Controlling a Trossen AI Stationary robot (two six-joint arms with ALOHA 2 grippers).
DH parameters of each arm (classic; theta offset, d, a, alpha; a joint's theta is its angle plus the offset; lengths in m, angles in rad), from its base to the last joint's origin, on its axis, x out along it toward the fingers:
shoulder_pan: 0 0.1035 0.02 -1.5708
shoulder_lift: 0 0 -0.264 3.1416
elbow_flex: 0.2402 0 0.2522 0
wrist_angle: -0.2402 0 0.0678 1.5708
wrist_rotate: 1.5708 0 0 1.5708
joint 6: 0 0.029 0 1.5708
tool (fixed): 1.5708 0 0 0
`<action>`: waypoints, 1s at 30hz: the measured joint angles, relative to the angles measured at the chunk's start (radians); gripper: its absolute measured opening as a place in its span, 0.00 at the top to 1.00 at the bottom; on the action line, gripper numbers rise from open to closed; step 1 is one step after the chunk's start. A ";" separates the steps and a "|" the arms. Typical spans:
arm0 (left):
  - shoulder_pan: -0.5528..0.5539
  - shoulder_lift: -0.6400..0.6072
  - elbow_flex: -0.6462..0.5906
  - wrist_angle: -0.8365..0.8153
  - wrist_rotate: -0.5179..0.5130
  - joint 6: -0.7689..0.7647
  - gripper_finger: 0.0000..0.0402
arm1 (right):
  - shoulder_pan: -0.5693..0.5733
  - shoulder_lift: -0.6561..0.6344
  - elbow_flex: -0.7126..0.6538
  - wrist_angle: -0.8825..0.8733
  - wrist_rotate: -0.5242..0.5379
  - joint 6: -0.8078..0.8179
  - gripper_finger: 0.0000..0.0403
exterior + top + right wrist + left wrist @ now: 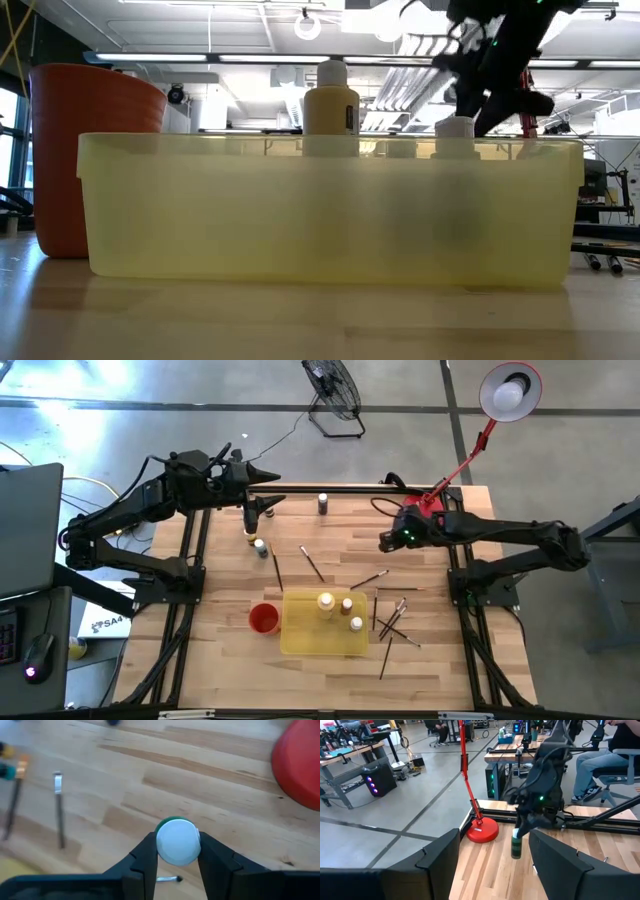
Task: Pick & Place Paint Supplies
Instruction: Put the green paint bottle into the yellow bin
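The tabletop (330,550) is pale butcher-block wood in long strips, framed by black rails, and it stands on a grey concrete floor (120,430) crossed by dark seams. A black floor fan (333,390) sits beyond the far edge, and a red desk lamp (468,455) with a white shade is set at the far right corner, its round red base (481,830) resting on the wood.

The right gripper (176,851) is over the far right part of the tabletop, near the lamp base, its fingers (145,857) closed on a green paint bottle (516,844) with a white cap (178,841); the bottle hangs clear of the wood. The left gripper (252,520) is over the far left part, its fingers (440,857) spread apart and holding nothing.

A flat yellow tray (300,635) lies near the front middle with three bottles (326,603) standing in it; the low view shows a larger yellow bottle (331,105) rising above the tray wall. A red cup (264,618) stands just beside the tray on its left. Three more bottles (259,546) stand under and beside the left gripper, and another (322,503) stands alone near the far edge. Thin dark paintbrushes (392,622) are scattered to the right of the tray, with others (312,563) lying between tray and far edge.

Beyond the table, the left wrist view takes in workbenches, computer towers with glowing lights (372,785), and a seated person (600,765) in jeans.
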 joint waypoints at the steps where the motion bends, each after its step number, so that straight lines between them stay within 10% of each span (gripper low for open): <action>1: 0.000 0.000 0.000 0.000 0.000 0.000 0.42 | 0.012 -0.017 0.000 0.001 -0.005 0.000 0.74; 30: 0.000 0.000 0.000 0.000 0.000 0.000 0.42 | 0.538 -0.097 0.320 0.018 -0.009 0.017 0.74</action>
